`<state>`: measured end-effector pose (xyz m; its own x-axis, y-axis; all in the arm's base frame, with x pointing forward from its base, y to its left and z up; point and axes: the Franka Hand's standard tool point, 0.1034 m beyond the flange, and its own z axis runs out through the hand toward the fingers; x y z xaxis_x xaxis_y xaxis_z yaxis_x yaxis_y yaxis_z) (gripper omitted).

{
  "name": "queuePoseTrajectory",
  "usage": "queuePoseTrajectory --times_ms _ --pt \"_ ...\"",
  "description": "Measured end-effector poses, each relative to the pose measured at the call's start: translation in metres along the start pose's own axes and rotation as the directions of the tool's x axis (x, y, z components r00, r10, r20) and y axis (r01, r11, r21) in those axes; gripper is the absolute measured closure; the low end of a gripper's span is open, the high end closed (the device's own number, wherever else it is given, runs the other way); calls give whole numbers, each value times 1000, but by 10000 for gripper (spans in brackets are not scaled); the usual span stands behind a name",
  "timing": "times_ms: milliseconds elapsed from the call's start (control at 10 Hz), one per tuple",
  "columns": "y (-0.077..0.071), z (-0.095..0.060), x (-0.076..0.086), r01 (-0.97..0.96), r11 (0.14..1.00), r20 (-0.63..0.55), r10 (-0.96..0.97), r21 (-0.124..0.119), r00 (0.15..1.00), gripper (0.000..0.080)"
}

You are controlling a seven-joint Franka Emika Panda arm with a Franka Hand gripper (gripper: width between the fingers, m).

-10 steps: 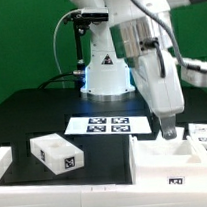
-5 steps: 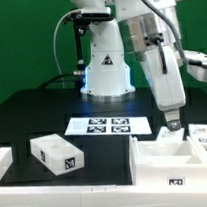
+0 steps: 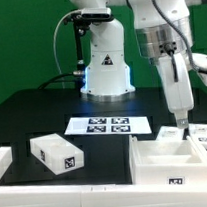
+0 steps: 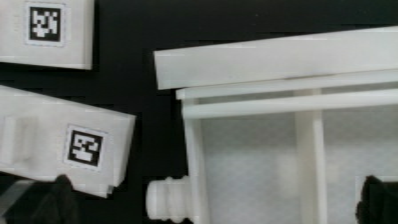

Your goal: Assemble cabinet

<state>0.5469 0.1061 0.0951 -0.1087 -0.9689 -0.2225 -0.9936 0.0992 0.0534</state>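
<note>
The cabinet is a large white box with inner compartments, standing at the front on the exterior view's right. In the wrist view its divided interior fills the lower right of the picture, and a small round knob sticks out of its side wall. My gripper hangs just above the cabinet's far right corner, jaws open and empty. In the wrist view the gripper spans that side wall, with one dark finger outside the box. A white drawer block with a tag lies apart at the front left.
The marker board lies in the middle of the black table. A small tagged white part sits right of the cabinet, and in the wrist view a tagged block lies close beside it. White border rails run along the front.
The gripper has moved toward the exterior view's right, from over the cabinet's middle to its far right corner. It stayed open and empty.
</note>
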Motion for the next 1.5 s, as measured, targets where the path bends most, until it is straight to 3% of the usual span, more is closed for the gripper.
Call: queuePoseTrajectory --times_ms 100,200,300,400,800,900,1000,1100,1300,1400,1500 --pt "1 1 0 1 1000 0 -1 -2 1000 2" --pt "17 6 -1 -55 998 -7 55 -30 998 2" --pt "39 13 -3 -98 993 -17 97 -72 995 2" --pt "50 19 -4 -138 986 -29 136 -90 990 2" --pt "50 22 -6 -130 987 -29 128 -93 991 2" --pt "51 25 -5 -141 987 -27 140 -79 990 2" --pt "62 36 2 -189 982 -23 189 -14 982 2" --pt "77 46 8 -215 977 -27 215 11 976 2" --pt "78 46 19 -233 963 -17 237 132 971 2" --pt "85 48 13 -228 971 -6 229 72 973 2" --pt "84 48 13 -232 970 -3 233 67 973 2"
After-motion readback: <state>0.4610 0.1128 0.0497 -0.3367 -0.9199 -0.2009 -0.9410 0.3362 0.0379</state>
